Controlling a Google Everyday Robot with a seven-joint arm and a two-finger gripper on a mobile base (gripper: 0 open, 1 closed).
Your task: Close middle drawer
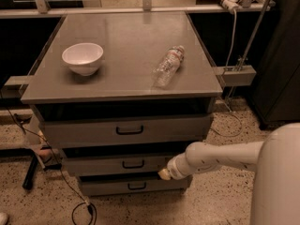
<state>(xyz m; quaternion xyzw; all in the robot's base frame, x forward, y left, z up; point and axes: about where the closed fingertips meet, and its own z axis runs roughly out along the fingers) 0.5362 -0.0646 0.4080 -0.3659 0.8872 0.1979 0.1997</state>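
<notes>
The gripper (pixel 165 174) sits at the right end of the middle drawer (pixel 117 164), and with the arm (pixel 220 157) behind it hides that corner of the front. The arm's bulky near part runs off the right and bottom edges. The drawer's inside is only shadow (the top drawer (pixel 126 130) likewise). A floor cable (pixel 87 204) is cut off at the bottom edge.
</notes>
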